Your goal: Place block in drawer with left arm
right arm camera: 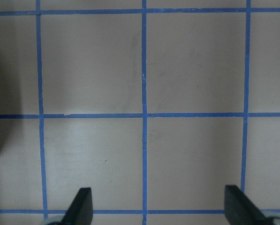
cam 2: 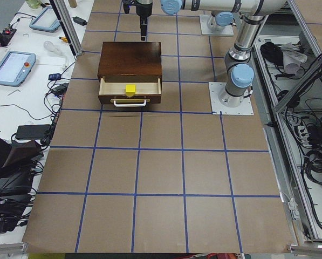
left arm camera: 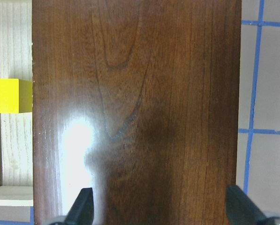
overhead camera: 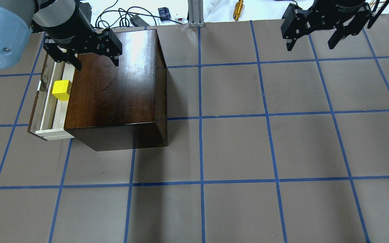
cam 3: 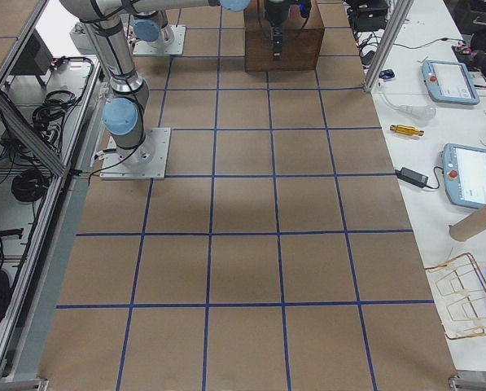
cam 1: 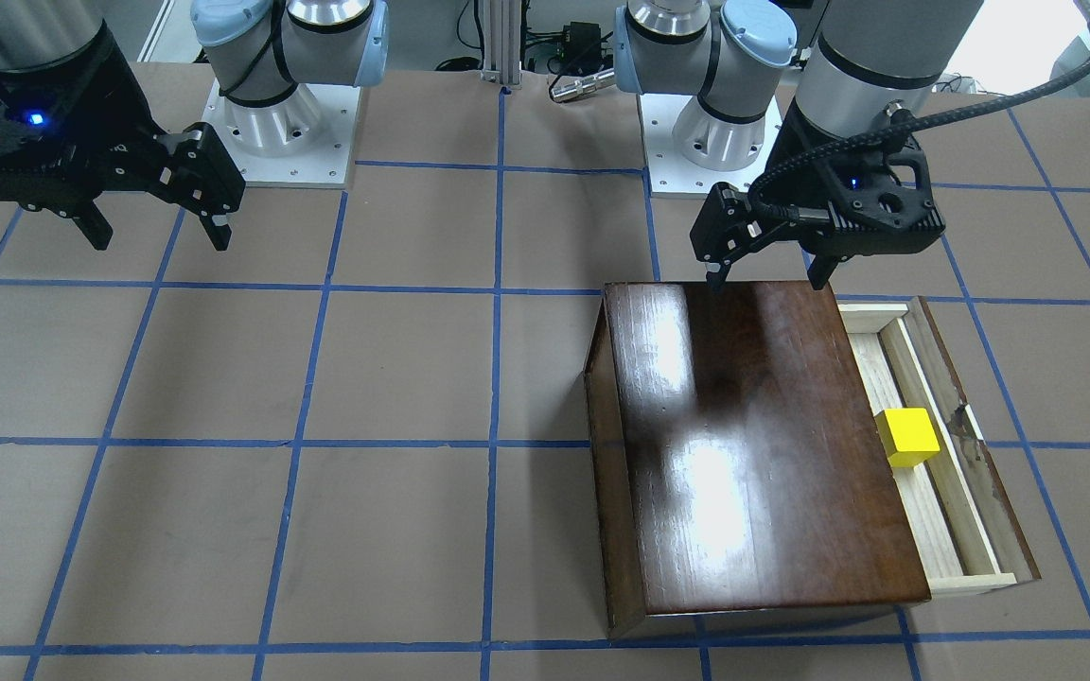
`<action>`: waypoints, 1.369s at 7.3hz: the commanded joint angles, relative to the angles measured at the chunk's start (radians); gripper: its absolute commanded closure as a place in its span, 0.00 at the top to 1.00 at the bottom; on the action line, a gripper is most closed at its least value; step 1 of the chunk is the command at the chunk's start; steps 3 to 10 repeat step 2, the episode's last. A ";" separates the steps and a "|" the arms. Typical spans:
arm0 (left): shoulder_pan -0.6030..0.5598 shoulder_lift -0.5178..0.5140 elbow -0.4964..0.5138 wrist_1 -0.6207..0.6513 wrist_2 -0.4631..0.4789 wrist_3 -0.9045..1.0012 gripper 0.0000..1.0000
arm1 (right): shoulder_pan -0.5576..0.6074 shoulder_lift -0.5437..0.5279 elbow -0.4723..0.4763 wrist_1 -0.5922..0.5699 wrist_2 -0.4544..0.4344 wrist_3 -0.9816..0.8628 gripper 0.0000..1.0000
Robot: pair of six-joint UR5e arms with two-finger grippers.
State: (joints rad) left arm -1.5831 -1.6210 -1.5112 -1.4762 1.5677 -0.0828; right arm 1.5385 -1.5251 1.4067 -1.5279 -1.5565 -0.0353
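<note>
The yellow block (cam 1: 906,435) lies inside the pulled-out drawer (cam 1: 923,530) of the dark-brown cabinet (cam 1: 753,445). The block also shows in the overhead view (overhead camera: 61,89), in the exterior left view (cam 2: 130,89) and at the left edge of the left wrist view (left arm camera: 6,96). My left gripper (cam 1: 768,276) is open and empty. It hovers over the cabinet's glossy top near the edge closest to the robot, beside the drawer and apart from the block (overhead camera: 97,64). My right gripper (cam 1: 160,236) is open and empty above bare table far from the cabinet (overhead camera: 310,45).
The table is brown paper with a blue tape grid (overhead camera: 201,118). The two arm bases (cam 1: 271,123) (cam 1: 706,142) stand at the robot's edge. Cables and a gold tool (overhead camera: 239,5) lie beyond the far edge. Tablets (cam 2: 12,67) lie on side benches.
</note>
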 commanded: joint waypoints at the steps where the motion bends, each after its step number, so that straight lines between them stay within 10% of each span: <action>1: 0.000 0.001 -0.001 0.000 0.000 0.002 1.00 | 0.000 0.000 0.000 0.000 -0.001 0.000 1.00; 10: 0.000 0.001 -0.001 0.000 0.002 0.002 1.00 | 0.000 0.000 0.000 0.000 -0.001 0.000 1.00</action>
